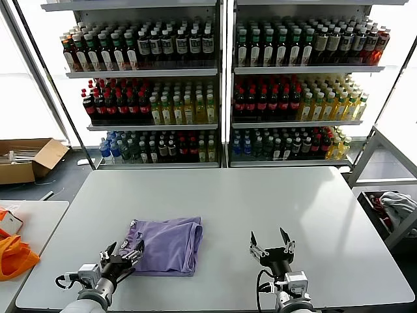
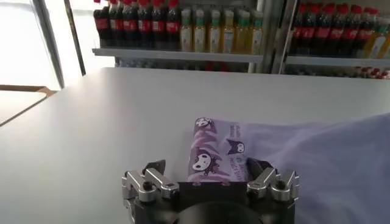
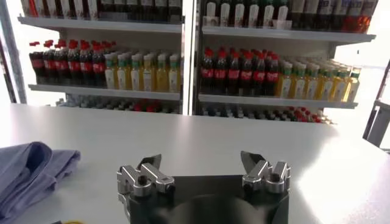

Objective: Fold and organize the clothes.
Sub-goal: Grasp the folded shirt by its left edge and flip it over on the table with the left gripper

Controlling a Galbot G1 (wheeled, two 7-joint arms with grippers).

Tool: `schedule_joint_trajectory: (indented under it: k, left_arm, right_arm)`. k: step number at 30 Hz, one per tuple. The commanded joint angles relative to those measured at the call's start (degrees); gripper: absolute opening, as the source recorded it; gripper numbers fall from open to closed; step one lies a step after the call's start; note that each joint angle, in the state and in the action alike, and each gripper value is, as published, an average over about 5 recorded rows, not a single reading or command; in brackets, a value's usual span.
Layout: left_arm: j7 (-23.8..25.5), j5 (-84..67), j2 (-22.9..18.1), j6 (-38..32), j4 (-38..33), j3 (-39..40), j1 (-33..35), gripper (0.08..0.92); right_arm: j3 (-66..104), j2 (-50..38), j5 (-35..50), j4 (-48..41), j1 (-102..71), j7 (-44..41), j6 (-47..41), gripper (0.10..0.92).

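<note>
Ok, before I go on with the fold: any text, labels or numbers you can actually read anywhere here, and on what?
None can be read.
T-shirt: the cartoon print has a line of small lettering beneath it, too blurred to read.
Bottles on the shelves: labels too small to read.
Cardboard box: no readable marking.
Left gripper and right gripper: no markings visible.

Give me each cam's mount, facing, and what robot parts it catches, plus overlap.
Head: on the robot's head, looking forward and down at the table; shows left gripper at the lavender T-shirt and right gripper, both open.
Left wrist: on the left arm, facing the bottle shelves; own open left gripper at the T-shirt's printed fold.
Right wrist: on the right arm, facing the shelves; own open gripper over bare table.
Shared: all three show the T-shirt.
</note>
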Motion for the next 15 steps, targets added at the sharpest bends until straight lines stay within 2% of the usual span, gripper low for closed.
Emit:
schedule_joint_trajectory:
  k: [1,7,15]
  left_arm:
    - [0.1,-2.9,0.2,1.4,1.1,-0.3,-0.1,0.823]
    - [0.2,-3.2,0.2,1.9,0.8,-0.2,0.1,0.798]
    - [0.2,-2.9,0.0,2.1,0.6,-0.2,0.4,0.58]
  right_arm:
    - [-0.2,0.0,0.0,-0.2,0.0,0.0,0.1,0.823]
    - [-0.2,0.0,0.1,-0.3,0.3,-0.1,0.1,0.823]
    - [-0.2,-0.1,0.1,-0.5,0.7,0.0,0.2,0.823]
